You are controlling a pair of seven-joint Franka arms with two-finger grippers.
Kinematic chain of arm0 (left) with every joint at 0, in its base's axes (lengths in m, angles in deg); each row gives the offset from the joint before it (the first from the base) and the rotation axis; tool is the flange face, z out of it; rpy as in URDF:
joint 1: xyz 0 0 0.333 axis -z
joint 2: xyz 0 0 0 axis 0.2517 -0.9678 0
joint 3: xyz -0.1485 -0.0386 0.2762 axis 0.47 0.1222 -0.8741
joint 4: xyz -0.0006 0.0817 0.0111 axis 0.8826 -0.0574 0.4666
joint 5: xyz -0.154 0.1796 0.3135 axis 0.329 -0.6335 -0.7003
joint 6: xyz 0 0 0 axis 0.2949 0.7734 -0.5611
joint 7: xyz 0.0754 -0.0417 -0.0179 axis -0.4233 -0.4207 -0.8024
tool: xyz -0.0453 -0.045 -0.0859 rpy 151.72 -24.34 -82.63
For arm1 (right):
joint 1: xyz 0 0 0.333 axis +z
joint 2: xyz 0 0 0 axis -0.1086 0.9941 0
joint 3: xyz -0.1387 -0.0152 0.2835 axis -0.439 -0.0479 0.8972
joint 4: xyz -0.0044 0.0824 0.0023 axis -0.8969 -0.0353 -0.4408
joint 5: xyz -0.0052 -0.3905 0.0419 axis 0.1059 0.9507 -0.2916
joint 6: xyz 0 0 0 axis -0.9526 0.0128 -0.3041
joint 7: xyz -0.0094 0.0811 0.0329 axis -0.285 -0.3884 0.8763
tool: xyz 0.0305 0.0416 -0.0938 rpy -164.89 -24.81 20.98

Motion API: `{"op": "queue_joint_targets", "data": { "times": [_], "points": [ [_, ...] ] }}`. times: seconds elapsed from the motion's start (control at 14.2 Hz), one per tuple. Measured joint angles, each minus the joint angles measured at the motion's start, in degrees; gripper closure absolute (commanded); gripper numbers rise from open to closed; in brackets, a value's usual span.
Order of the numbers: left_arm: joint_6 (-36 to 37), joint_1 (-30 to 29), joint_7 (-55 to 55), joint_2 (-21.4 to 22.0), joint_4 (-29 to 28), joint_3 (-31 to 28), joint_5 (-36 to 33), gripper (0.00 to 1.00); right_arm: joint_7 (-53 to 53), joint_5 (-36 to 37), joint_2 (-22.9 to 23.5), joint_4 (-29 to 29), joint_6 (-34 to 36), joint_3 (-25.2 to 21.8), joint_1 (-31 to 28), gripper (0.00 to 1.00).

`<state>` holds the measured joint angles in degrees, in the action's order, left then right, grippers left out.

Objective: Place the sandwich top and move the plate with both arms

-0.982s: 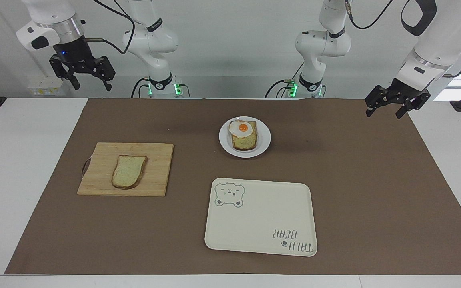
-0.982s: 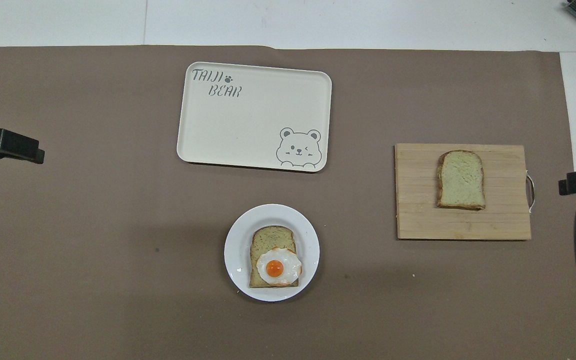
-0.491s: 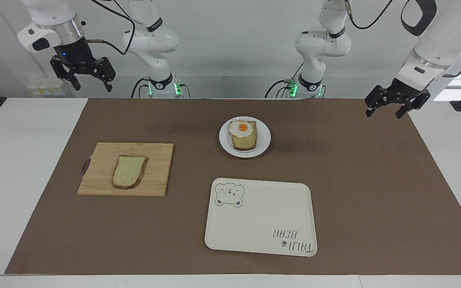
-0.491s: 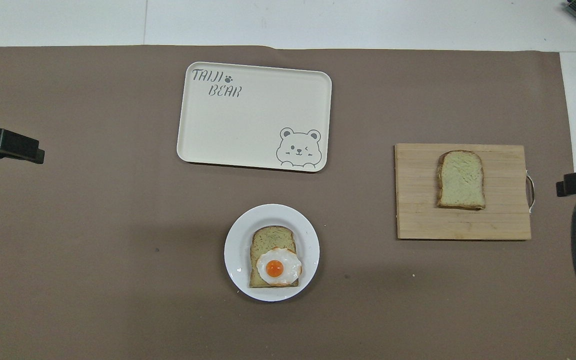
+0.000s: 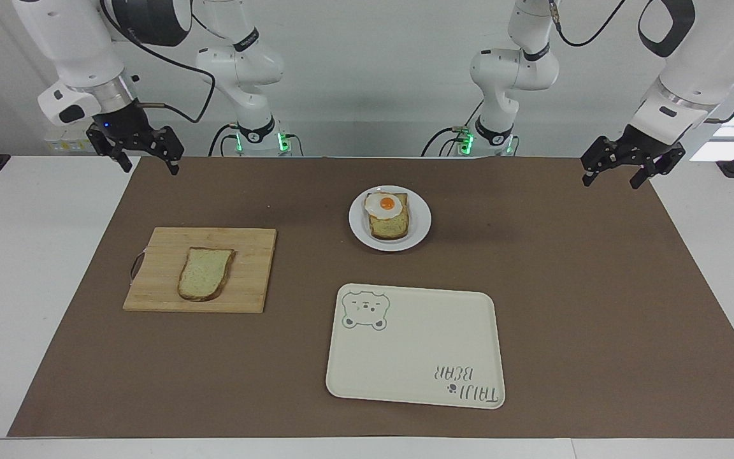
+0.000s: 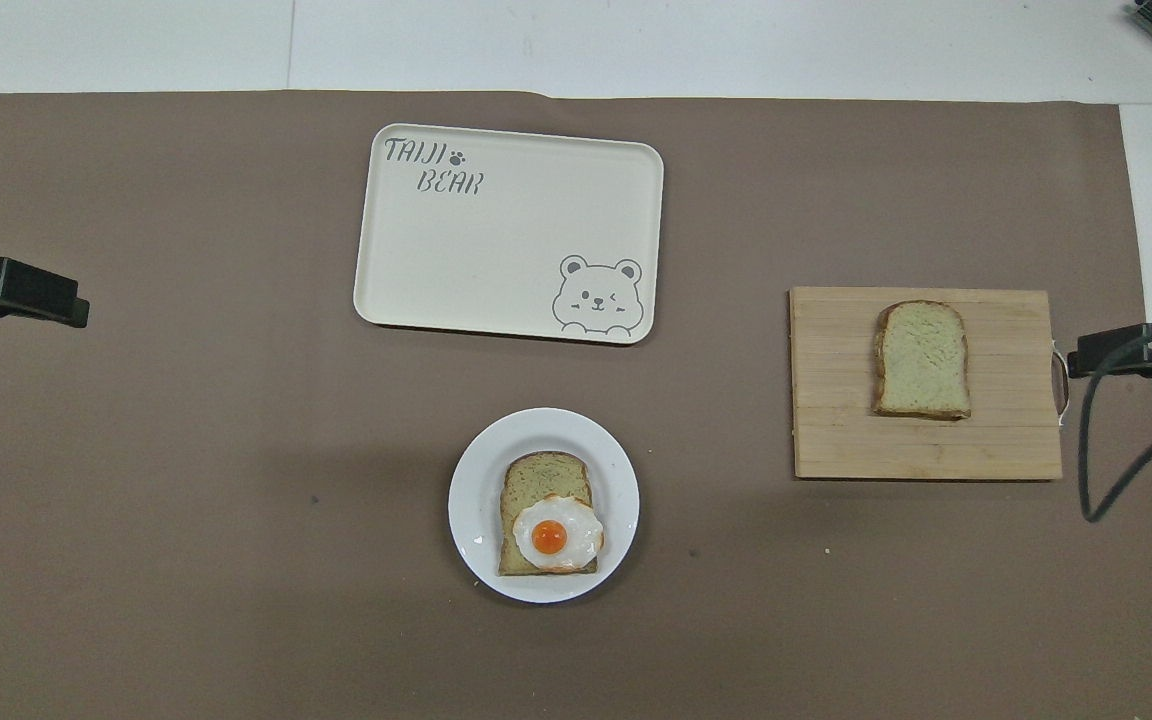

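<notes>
The sandwich top (image 5: 205, 274) lies flat on a wooden cutting board (image 5: 252, 268) toward the right arm's end of the table; it also shows in the overhead view (image 6: 922, 360). The white plate (image 5: 421, 224) holds a bread slice with a fried egg (image 5: 387, 215) and sits near the robots at mid-table; the plate (image 6: 471, 500) also shows from overhead. My right gripper (image 5: 150, 167) is open and empty in the air over the mat's edge beside the board's handle end (image 6: 1116, 352). My left gripper (image 5: 609, 183) is open and empty, and waits over the mat's edge at the left arm's end (image 6: 36, 297).
A cream rectangular tray with a bear drawing (image 5: 415, 344) lies farther from the robots than the plate (image 6: 506, 240). A brown mat (image 5: 564, 306) covers most of the white table. The board has a metal handle (image 5: 136, 266) at its outer end.
My right gripper has come down and moved in toward the cutting board's handle end. The left arm, bread, plate and tray have not moved.
</notes>
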<state>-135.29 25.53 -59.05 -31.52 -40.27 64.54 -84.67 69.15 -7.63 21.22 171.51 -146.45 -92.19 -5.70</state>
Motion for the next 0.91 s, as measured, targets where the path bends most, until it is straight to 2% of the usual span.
{"op": "queue_joint_targets", "data": {
  "times": [0.14, 0.56, 0.91],
  "points": [
    [0.0, 0.0, 0.0, 0.0, 0.0, 0.0, 0.0, 0.0, 2.4, -0.6, 2.3, 1.9, -4.3, 0.0, 0.0, 0.0],
    [0.0, 0.0, 0.0, 0.0, 0.0, 0.0, 0.0, 0.0, 10.8, -5.5, 13.7, 3.0, -18.3, -0.1, -1.9, 0.0],
    [0.0, 0.0, 0.0, 0.0, 0.0, 0.0, 0.0, 0.0, 11.7, -11.3, 18.5, 6.2, -25.5, -0.1, -4.5, 0.0]
  ]
}}
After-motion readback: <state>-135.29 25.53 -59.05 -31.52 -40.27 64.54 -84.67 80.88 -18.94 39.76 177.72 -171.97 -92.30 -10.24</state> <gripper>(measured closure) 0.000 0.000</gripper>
